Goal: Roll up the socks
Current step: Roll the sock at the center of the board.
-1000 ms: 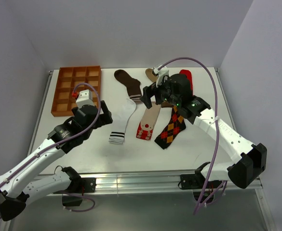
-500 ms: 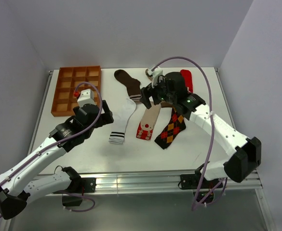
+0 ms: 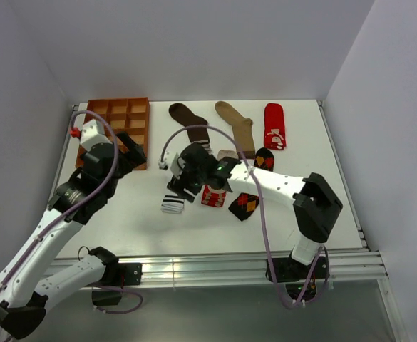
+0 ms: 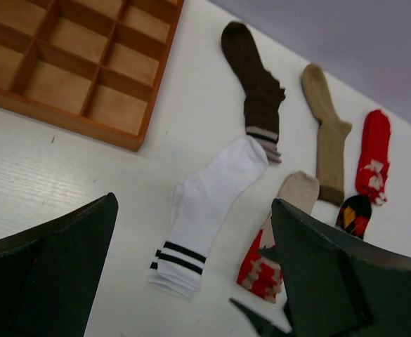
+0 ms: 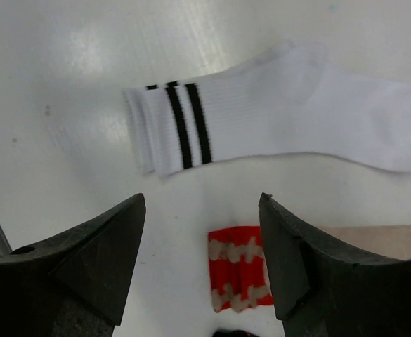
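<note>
Over the middle of the table (image 3: 122, 221), the right gripper (image 3: 178, 184) hovers above the white sock (image 5: 261, 119), its fingers spread wide with nothing between them. Its wrist view looks down on the sock's black-striped cuff, which lies flat on the table. That sock lies with its cuff near and its toe far, and the toe meets the striped cuff of the brown sock (image 3: 189, 121), which runs on toward the far edge. Just right of the white sock lies the beige sock (image 4: 296, 191), its red end near. The argyle sock (image 3: 244, 205) is right of that, partly hidden under the right arm in the top view. Along the far side, the tan sock (image 3: 238, 127) sits right of the brown one, and the red sock (image 3: 274, 127) lies farther right, apart from it. None of the socks is rolled. At the left, the left gripper (image 4: 194, 203) hangs by the near right corner of the tray (image 3: 115, 125), fingers wide apart and holding nothing, well clear of the socks.
</note>
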Available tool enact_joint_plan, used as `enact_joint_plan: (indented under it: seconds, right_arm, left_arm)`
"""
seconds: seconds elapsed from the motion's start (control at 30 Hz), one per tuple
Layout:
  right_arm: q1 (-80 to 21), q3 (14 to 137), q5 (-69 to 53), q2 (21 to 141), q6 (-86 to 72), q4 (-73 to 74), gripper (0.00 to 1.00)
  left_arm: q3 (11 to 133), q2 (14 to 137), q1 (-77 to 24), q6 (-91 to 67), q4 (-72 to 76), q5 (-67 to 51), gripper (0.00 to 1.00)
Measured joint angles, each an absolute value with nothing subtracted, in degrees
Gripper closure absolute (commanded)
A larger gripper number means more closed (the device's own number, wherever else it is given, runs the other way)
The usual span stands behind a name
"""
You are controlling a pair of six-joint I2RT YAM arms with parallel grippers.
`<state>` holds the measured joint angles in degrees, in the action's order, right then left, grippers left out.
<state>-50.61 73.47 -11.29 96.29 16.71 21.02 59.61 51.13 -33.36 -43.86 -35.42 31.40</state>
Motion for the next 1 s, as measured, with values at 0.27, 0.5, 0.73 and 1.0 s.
enact_joint_plan:
  seconds: [0.27, 0.5, 0.73, 1.0]
  right_arm:
    - [-57.3, 73.5, -9.2, 104.1, 18.1, 20.6, 0.24]
    - [-59.8, 75.0, -6.9, 108.8, 18.9, 20.1, 0.23]
    - [-60.6, 75.8, -6.5, 110.1, 18.7, 18.2, 0.24]
    - [-61.6, 75.8, -4.9, 112.9, 18.0, 16.1, 0.28]
  left_arm:
    - [66.7, 47.2, -29.8, -44.1, -36.6, 33.5, 0.04]
    - [69.1, 47.0, -29.8, -43.2, -36.8, 33.8, 0.04]
    - [68.5, 47.7, -29.8, -42.5, -36.5, 33.7, 0.03]
    - [66.1, 48.4, -29.7, -42.0, -35.3, 32.7, 0.03]
